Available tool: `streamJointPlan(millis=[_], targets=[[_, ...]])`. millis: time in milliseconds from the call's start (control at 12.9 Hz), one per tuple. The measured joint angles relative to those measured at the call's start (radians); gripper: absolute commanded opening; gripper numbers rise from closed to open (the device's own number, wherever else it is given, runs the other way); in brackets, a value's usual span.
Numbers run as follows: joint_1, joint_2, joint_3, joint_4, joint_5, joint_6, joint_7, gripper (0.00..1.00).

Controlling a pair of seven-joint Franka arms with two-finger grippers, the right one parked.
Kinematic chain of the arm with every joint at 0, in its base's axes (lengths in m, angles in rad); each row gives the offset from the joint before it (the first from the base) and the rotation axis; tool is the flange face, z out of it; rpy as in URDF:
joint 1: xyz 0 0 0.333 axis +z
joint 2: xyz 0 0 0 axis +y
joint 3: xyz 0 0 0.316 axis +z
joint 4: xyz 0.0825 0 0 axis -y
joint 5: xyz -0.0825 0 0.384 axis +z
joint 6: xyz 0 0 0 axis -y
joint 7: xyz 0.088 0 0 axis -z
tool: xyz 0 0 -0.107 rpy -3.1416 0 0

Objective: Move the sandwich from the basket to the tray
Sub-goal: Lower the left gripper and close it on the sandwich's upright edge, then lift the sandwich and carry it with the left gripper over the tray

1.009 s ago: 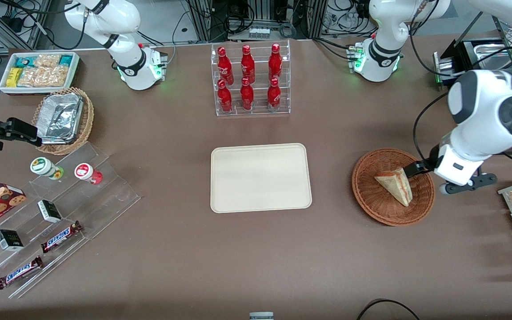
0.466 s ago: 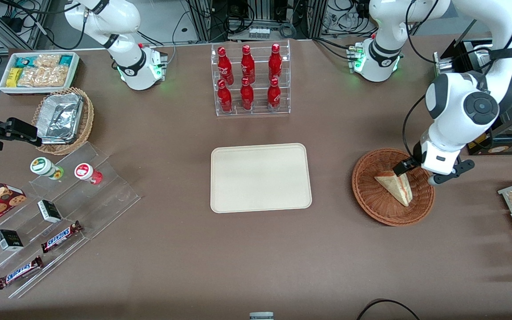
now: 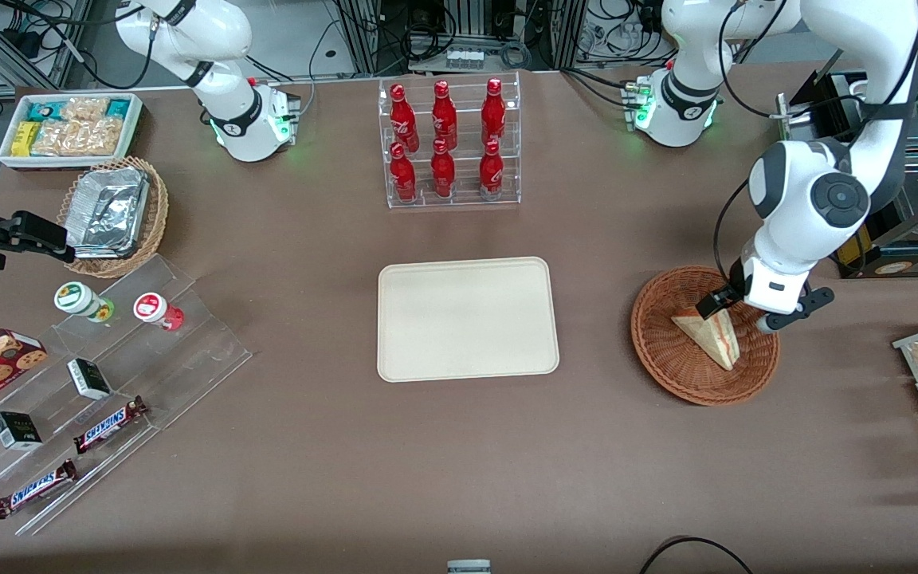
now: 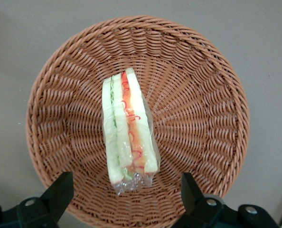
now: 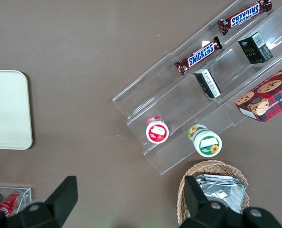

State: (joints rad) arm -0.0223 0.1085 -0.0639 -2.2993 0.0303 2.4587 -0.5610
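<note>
Right now the gripper [image 3: 734,312] hangs over the basket [image 3: 666,351], above the edge of it farthest from the front camera, with its fingers spread wide and nothing between them. In the wrist view the two black fingertips [image 4: 60,190] stand well apart, one to each side of the sandwich [image 4: 127,130], and neither is touching it.

That sandwich lies in the middle of the basket's bowl, still in its clear wrap, standing on edge with the striped cut edge of red and green turned upward. Its long axis runs from the rim nearest the gripper toward the rim nearest the front camera [image 3: 710,336]. The line between the fingers crosses that axis squarely, so as I read it the jaws are already turned to close across the thin way of the wedge, bread face to bread face.

What remains, I judge, is to come straight down and a little along the wedge, so the pads meet its broad middle and not the narrow end.

The tray [image 3: 467,319] sits bare at the middle of the table, well apart from the basket, toward the parked arm's end.
</note>
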Motion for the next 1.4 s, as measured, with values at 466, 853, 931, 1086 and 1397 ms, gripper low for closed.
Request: streamJointPlan(millis=[466,853,931,1086,1397], targets=[[0.000,0.071,0.001,-0.012,0.000,0.075,-0.003,0.98],[0.001,0.083,0.002,-0.012,0.000,0.083,-0.008,0.05],[0.001,0.083,0.003,-0.012,0.000,0.085,-0.010,0.00],[0.001,0.083,0.004,-0.012,0.000,0.089,-0.011,0.00],[0.001,0.062,0.003,0.011,0.000,0.084,-0.016,0.00]])
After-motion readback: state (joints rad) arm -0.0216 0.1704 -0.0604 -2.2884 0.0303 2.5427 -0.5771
